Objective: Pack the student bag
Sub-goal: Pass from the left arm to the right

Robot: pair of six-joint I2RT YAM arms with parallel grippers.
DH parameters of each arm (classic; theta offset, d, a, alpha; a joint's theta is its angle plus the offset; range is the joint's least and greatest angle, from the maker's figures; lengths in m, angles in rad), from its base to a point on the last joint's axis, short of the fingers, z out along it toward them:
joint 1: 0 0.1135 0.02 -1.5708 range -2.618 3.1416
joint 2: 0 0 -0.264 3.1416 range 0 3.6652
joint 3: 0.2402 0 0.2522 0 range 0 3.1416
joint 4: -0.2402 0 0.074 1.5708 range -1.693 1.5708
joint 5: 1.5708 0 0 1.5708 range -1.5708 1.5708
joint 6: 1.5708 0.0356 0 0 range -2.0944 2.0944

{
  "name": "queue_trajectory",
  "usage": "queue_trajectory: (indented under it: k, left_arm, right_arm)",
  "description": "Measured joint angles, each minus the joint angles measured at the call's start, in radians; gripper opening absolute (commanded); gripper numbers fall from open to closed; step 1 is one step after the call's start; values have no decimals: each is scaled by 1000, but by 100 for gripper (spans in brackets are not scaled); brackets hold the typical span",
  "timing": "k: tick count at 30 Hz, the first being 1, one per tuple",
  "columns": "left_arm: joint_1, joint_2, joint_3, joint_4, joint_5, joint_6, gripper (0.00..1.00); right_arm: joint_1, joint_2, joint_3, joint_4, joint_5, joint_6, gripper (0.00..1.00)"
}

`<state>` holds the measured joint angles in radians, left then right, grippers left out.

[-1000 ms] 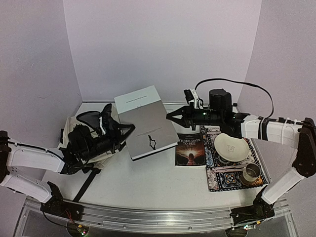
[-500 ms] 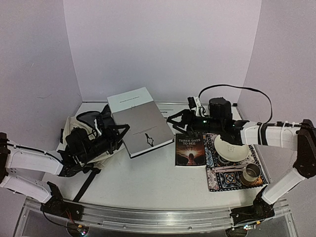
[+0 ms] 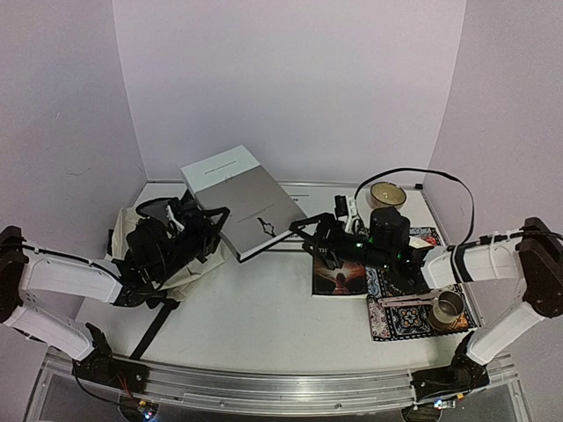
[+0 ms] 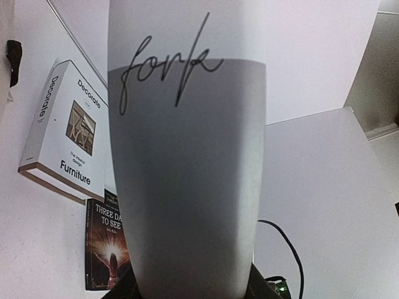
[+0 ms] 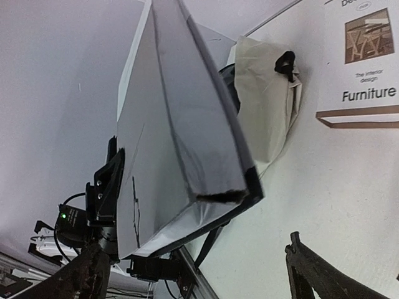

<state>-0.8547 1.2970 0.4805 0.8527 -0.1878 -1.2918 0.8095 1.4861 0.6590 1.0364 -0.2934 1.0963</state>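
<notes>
The student bag is cream fabric with black straps and lies at the left under my left arm. It also shows in the right wrist view. My left gripper is shut on a grey and white book with a black signature and holds it tilted above the table, beside the bag. The book fills the left wrist view, where the gripper is nearly hidden behind it. My right gripper is open, its jaws wide. The book's near corner hangs just beyond them, untouched.
A white "Decorate Furniture" book lies at the back. A dark "Three Days to See" book lies mid-right. A bowl, a metal mug on a patterned mat and a black cable are at right.
</notes>
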Motion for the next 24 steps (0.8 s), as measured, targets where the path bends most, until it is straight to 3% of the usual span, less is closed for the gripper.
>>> queue_trajectory:
  k: [15,24]
  left_arm:
    - [0,94,50,70,9,-68,37]
    - [2,117,51,99,18,-91,45]
  right_arm:
    - [38,222,119,219,9,71,98]
    - [37,285,179,242,6,98,64]
